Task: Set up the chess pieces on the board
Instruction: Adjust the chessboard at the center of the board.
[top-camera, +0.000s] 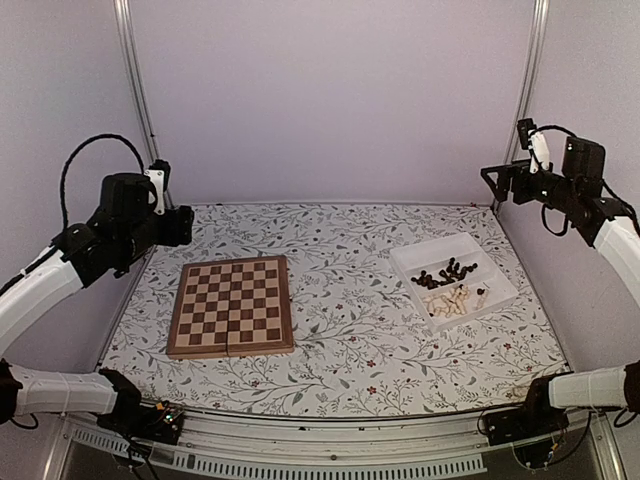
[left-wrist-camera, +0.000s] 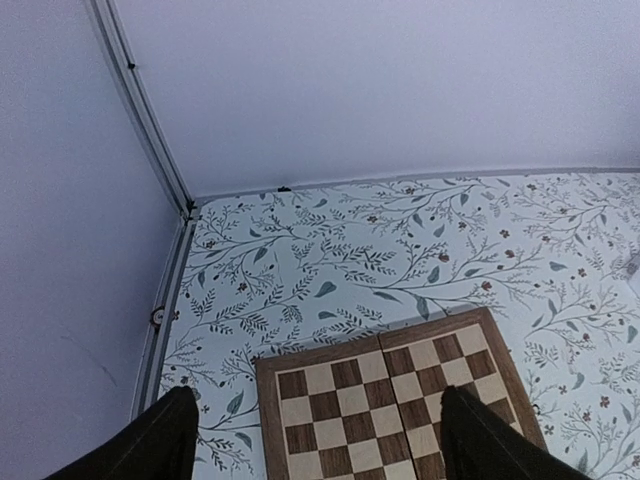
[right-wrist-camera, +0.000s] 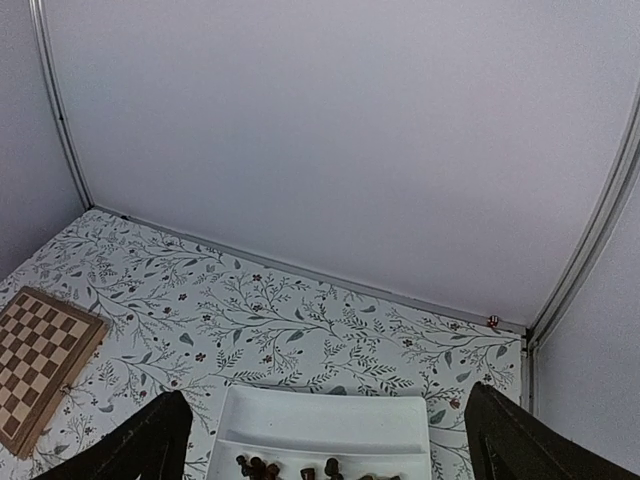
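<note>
Nothing started yet from what I see: board (top-camera: 231, 305) sits bare on the left half of the table (top-camera: 340, 365), a bit skewed to the near edge, no piece on it. All chess pieces (top-camera: 450, 286) are in the white tray (top-camera: 418, 250) by the right edge, dark ones heaped in the middle section, pale ones heaped in the section nearest me, far section looks bare. Left gripper (left-wrist-camera: 316, 445) hangs high over the board's far-left corner, fingers wide apart, holding nothing. Right gripper (right-wrist-camera: 330, 445) hangs high over the tray's far side, fingers also wide apart, nothing in them. My worries: pieces lie jumbled and touching, so a wide close will likely catch two, or pinch one on its side and set it down toppled. Tray looks light, so a finger hitting its wall could shove it. Tray and board are well apart, so carrying across risks the arms crossing. A round piece dropped could roll off the table.
</note>
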